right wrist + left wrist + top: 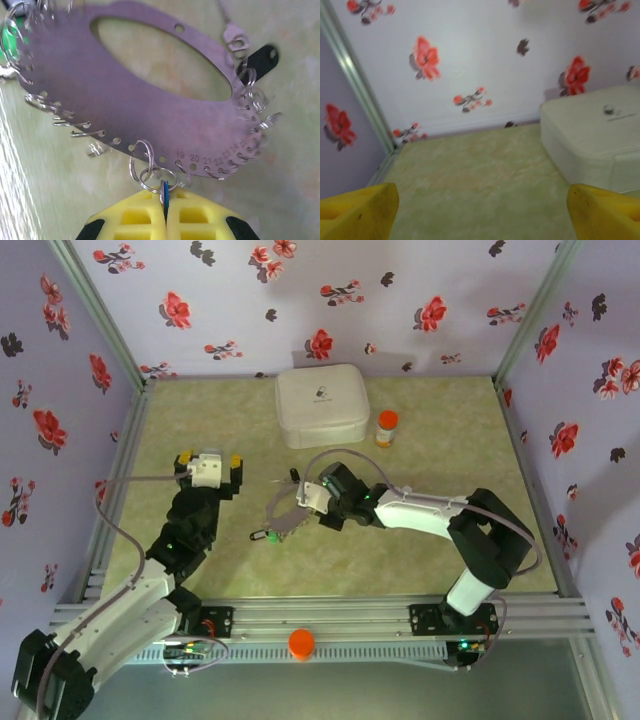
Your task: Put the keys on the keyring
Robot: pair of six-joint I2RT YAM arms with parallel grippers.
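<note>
While the right hand (165, 212) clamps a blue key (165, 190) against the edge of the keyring (125, 115), lying on the tabletop (440, 450) just left of it, the left hand (210, 458) hovers wide open, empty, farther left.

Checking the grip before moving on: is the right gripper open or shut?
Shut. The right gripper has its yellow fingers pressed together on a thin blue key, just below the grey keyring.
</note>
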